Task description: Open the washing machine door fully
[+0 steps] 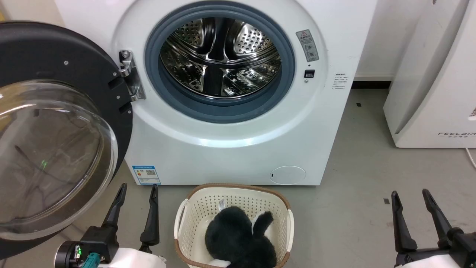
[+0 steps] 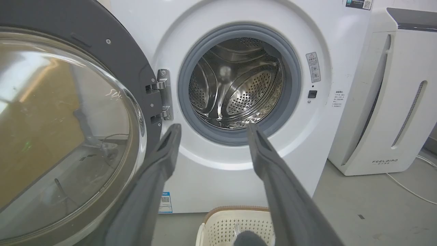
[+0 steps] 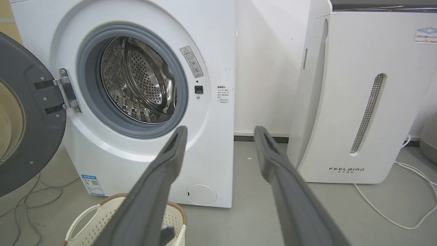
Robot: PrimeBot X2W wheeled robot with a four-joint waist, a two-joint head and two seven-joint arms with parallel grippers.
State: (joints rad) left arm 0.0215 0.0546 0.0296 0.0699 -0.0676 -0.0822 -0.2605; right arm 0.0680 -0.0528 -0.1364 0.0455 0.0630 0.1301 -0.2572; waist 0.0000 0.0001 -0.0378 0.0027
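The left hand (image 1: 138,188) is open, with its two dark fingers spread and nothing between them. It hangs low, just beside the lower rim of the washing machine door (image 1: 55,141), and as far as I can judge it does not touch it. The right hand (image 1: 409,192) is open and empty too, well apart, beyond a white basket (image 1: 200,208).

The door stands swung out at the robot's left of the washing machine (image 1: 230,149), held by a metal hinge (image 1: 130,76) at its right edge. Its inner face, with the bulging glass bowl, looks toward the robot, so I judge that it is already opened wide. Being round, it has no real long axis; what matters is the upright line of the hinge.

I expect the door to be rigid and rather heavy, and the glass to be smooth and slippery. The better place to hold it is the black rim far from the hinge, where a push turns it most easily.
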